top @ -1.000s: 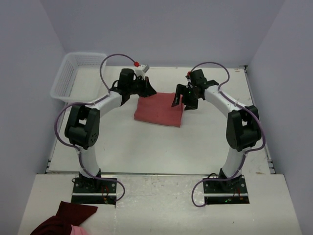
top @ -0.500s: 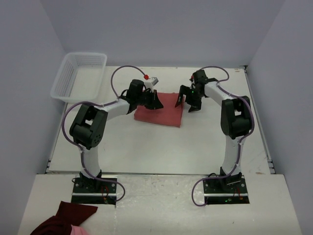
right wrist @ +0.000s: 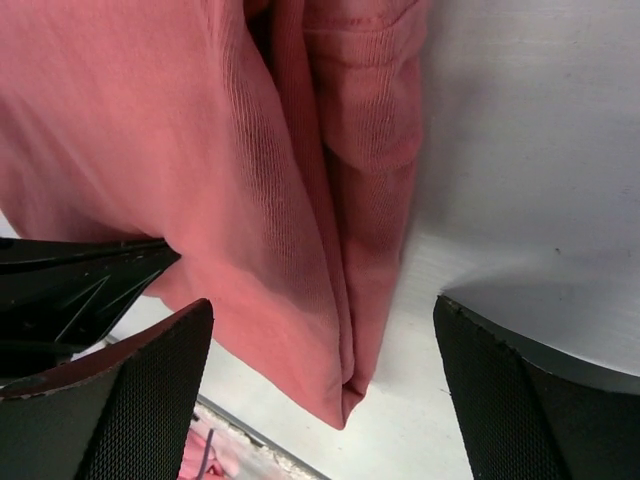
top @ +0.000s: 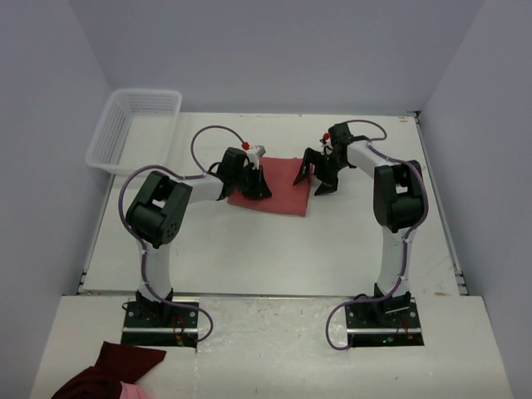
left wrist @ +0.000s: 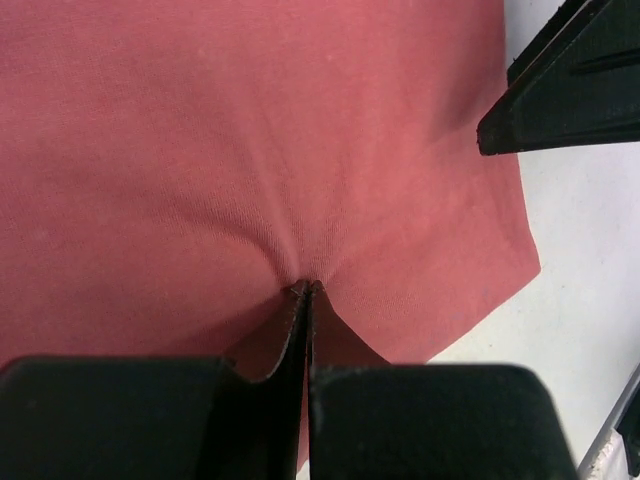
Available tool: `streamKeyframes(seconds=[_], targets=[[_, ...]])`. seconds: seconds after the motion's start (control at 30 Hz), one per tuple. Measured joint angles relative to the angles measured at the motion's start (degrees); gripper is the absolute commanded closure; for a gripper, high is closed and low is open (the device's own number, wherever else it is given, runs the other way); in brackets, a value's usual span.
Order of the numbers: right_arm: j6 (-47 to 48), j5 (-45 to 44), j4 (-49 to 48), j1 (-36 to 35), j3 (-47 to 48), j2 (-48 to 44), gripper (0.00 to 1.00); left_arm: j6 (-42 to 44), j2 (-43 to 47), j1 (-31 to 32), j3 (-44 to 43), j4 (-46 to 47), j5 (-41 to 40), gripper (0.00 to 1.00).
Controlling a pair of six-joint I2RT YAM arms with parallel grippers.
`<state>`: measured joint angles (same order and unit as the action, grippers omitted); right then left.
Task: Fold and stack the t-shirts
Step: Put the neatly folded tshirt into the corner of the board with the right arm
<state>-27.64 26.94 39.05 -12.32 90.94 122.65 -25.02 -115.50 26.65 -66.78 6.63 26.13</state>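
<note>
Folded t-shirt (top: 273, 189) lies flat mid-desk (top: 249, 249) as a salmon-red rectangle between the two arms. Left jaws are fully closed, tips nipping a small pucker of the top layer near the middle of the shirt's front edge; creases fan out from the tips in the left wrist view. Right jaws are spread wide and hold nothing, fingers (right wrist: 110, 400) set either side of the shirt's right-hand folded edge, low over the desk. That edge shows several layers; can't tell if it's one shirt or more.

Risks, as I judge them:
- The left pinch looks thin, top layer only. Any lift or pull likely peels that layer back and opens the fold, or the cloth just slips free.
- If the right jaws close from here they may catch only some of the layers. The rest sag and the edge splays.
- The right fingers sit close to the desk, so going lower could scrape it or shove the shirt sideways.
- Each wrist view shows the other arm's dark finger nearby. Moving inward together risks a knock.
- Uneven pulls from the two sides would skew the rectangle.

White basket (top: 133, 125) sits well apart at the far left corner and isn't involved.
</note>
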Motion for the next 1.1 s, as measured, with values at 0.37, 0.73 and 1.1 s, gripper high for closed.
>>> streamKeyframes(seconds=[0.37, 0.73, 1.1], targets=[[-3.1, 4.8, -3.0, 0.3, -2.3, 0.0, 0.09, -2.1, 0.0, 0.2, 2.0, 3.1, -0.6, 1.00], [-5.5, 7.3, -4.5, 0.4, -3.0, 0.2, 0.09, -2.5, 0.0, 0.8, 2.4, 3.9, -0.9, 1.00], [-6.7, 8.9, -4.1, 0.4, -1.9, 1.4, 0.09, -2.9, 0.0, 0.9, 2.9, 4.8, -0.9, 1.00]])
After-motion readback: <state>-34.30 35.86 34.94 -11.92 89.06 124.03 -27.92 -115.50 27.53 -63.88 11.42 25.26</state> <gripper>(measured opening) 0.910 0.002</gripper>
